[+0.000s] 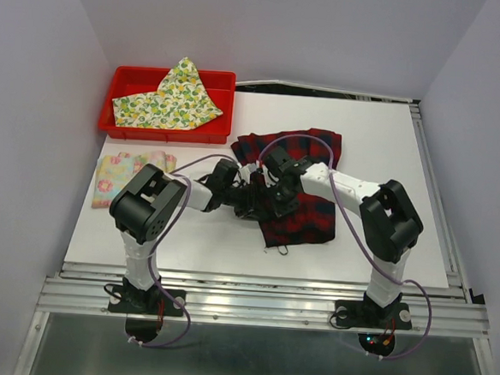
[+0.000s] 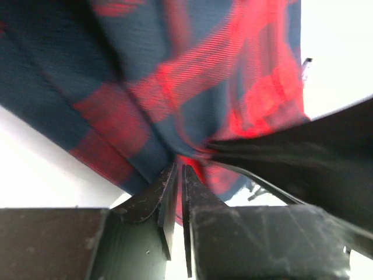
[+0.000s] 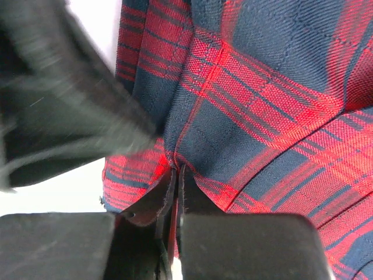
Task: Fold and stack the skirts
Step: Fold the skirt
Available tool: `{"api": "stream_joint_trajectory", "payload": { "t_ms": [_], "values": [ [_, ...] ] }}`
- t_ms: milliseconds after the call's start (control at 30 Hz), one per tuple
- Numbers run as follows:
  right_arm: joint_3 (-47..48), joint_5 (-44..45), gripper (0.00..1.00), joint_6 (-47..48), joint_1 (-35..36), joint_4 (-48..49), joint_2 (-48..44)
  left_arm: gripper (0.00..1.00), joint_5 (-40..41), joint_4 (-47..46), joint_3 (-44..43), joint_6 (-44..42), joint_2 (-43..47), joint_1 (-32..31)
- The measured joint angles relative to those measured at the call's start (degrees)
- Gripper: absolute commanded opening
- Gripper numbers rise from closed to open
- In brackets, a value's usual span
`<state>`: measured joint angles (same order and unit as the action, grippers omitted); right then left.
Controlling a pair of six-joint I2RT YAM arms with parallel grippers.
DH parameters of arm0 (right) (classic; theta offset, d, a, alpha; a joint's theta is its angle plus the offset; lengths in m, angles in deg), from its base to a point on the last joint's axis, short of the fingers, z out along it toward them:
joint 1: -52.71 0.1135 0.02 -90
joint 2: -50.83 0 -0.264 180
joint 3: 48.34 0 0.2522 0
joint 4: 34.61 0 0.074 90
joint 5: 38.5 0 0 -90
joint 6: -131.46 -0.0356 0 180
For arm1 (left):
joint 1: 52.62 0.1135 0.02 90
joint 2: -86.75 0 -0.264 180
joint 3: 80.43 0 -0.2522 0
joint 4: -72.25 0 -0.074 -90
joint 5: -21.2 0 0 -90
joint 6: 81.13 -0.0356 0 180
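Red-and-black plaid cloth skirt [image 1: 307, 210], rumpled at the middle of the white table [image 1: 406, 164], its left edge clenched in both left gripper [image 2: 179, 175] and right gripper [image 3: 176, 175]: we would lift both pinches level and together, keeping the fold line straight.

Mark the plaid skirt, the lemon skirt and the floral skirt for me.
plaid skirt [image 1: 308, 222], top view, on its lower half.
lemon skirt [image 1: 172, 105], top view, on its middle.
floral skirt [image 1: 113, 176], top view, on its left half.
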<state>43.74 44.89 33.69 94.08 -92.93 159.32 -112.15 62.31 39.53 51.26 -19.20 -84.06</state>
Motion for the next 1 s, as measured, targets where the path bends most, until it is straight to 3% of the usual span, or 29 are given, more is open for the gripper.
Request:
{"api": "stream_joint_trajectory", "payload": {
  "t_ms": [300,633,800,1000],
  "values": [
    [2.12,-3.30,0.01,0.04,-0.85,-0.42,-0.96,0.14,1.14,3.65,-3.32,-1.36,-3.56,0.44],
    [1.22,-21.05,0.01,-2.54,-4.31,2.78,-3.93,0.12,0.90,3.54,-3.37,-1.36,-3.56,0.52],
    [-4.33,-27.58,0.01,-5.88,-5.27,10.69,-4.00,0.17,-0.02,3.63,-3.34,-1.29,-3.58,1.25],
    [-10.47,-32.00,0.01,-8.13,-8.11,17.18,-3.85,0.34,-0.17,7.91,-3.30,-4.15,-1.07,3.80]
  ]
}}
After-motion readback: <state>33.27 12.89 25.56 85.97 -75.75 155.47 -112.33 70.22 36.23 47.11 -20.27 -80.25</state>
